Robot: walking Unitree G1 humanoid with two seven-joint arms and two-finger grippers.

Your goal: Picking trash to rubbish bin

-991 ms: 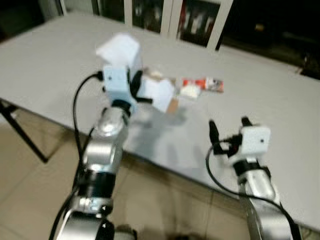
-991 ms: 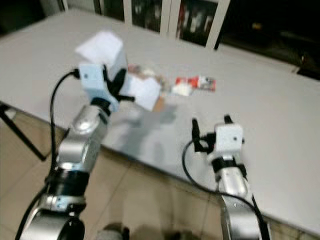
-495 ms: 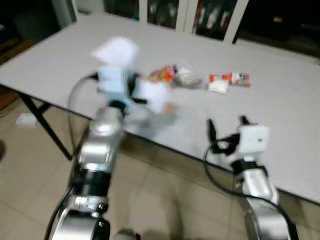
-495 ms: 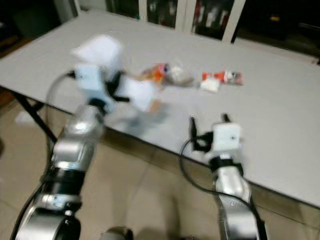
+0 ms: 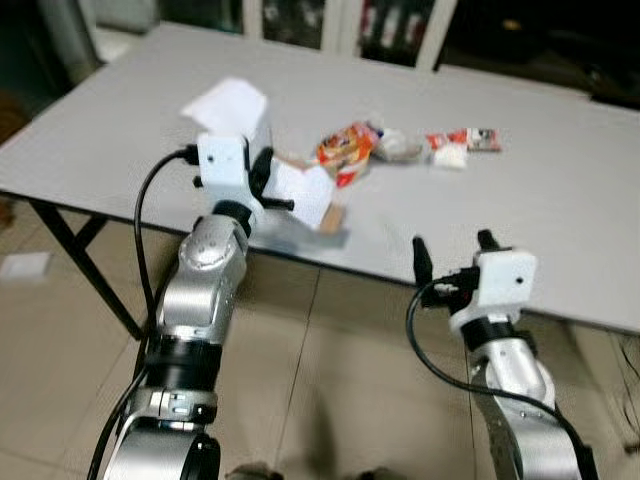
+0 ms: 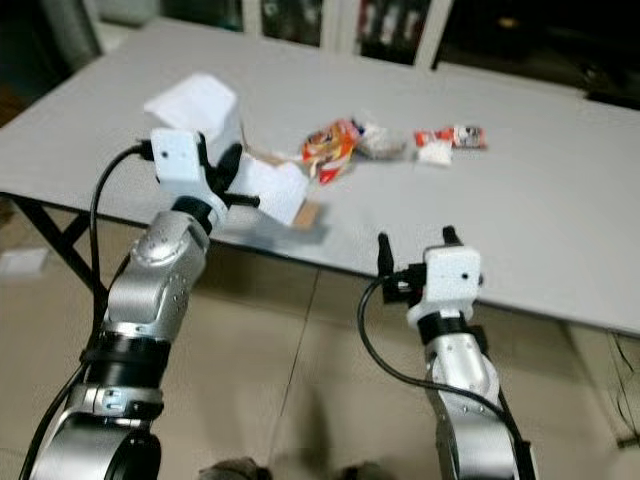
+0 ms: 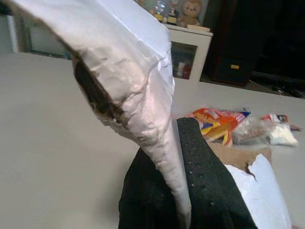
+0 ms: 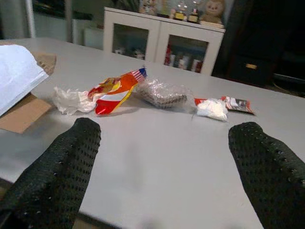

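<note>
First piece lifted — torn white carton (image 5: 300,190) pinched in left gripper (image 5: 268,185), held above table (image 5: 560,220) edge. Right gripper (image 5: 450,255) spread, nothing held. Orange wrapper (image 5: 345,145) and small packet (image 5: 462,142) left on table, at 12 o'clock of right gripper. No bin seen — drop-off judged pending.

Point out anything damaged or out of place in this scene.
The white cardboard box clamped in the left gripper is torn open, brown ragged edges showing. Litter lies loose on the grey table: an orange snack wrapper, a clear plastic bag and a red-and-white packet.
</note>
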